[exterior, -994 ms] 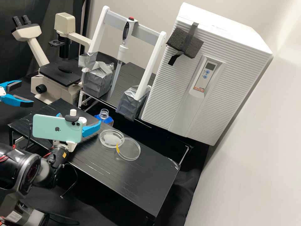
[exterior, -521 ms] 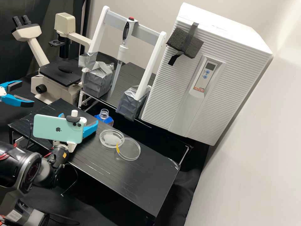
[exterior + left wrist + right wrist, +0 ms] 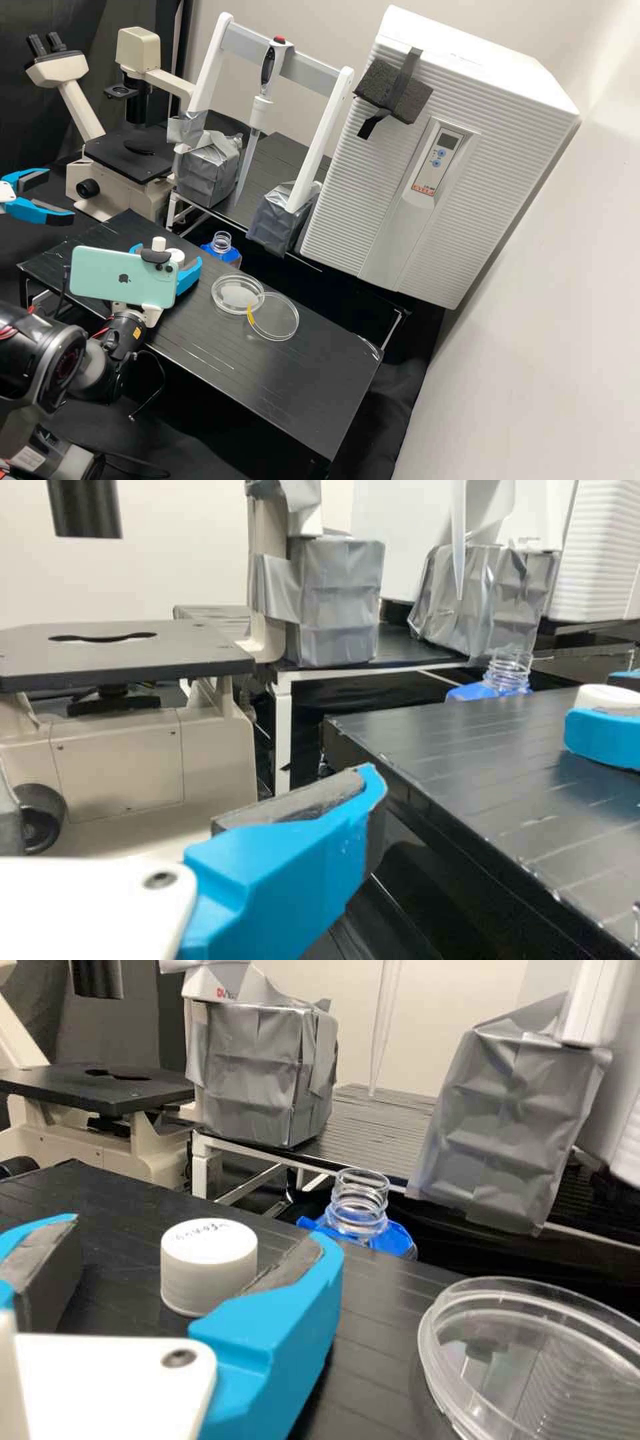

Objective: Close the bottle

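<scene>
While bottle (image 3: 222,245) stands open — dishes (image 3: 237,293) near | cap (image 3: 208,1260) inside right claw (image 3: 185,1248)

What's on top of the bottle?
Nothing: the bottle stands open at its threaded neck. The white cap sits on the bench between the open fingers of the right gripper. The bottle's base is hidden behind the bench edge.
</scene>
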`<action>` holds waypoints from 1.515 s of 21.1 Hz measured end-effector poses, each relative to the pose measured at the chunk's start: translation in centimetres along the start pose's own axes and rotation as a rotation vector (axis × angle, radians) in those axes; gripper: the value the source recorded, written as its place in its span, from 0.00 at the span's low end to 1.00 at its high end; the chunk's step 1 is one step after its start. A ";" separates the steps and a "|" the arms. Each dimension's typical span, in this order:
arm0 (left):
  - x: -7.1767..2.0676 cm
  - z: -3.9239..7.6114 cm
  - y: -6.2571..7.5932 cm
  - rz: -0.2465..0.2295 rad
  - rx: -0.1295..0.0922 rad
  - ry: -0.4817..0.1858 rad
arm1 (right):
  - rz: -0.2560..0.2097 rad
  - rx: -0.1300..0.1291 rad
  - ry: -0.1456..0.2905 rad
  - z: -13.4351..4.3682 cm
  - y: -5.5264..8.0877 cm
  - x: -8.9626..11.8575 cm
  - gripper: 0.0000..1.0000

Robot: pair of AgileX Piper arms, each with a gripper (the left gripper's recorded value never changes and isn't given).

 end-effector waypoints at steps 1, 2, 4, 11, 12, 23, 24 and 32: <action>0.08 0.0 0.1 0.004 0.002 -0.001 | 0.000 0.005 0.000 0.0 0.0 0.0 0.00; 0.19 0.0 0.2 0.006 0.004 -0.003 | 0.000 0.009 0.000 0.0 0.0 -0.1 0.00; 0.23 -0.1 0.1 0.001 0.001 -0.001 | -0.003 0.013 -0.002 0.1 -0.1 -0.2 0.00; 0.27 -0.1 0.0 -0.004 -0.001 -0.003 | 0.002 0.012 0.004 0.0 -0.1 -0.3 0.00; 0.27 -0.1 0.0 -0.003 -0.002 -0.002 | 0.002 0.012 0.004 0.0 -0.1 -0.3 0.00; -0.17 -0.4 -0.3 -0.011 -0.013 0.021 | -0.002 0.012 0.011 -0.1 -0.1 -0.2 0.00; -0.22 -0.4 -0.3 -0.011 -0.014 0.024 | -0.002 0.012 0.011 -0.1 -0.1 -0.2 0.00; -0.25 -0.5 -0.3 -0.010 -0.009 0.028 | 0.006 0.010 0.019 -0.3 0.1 0.0 0.00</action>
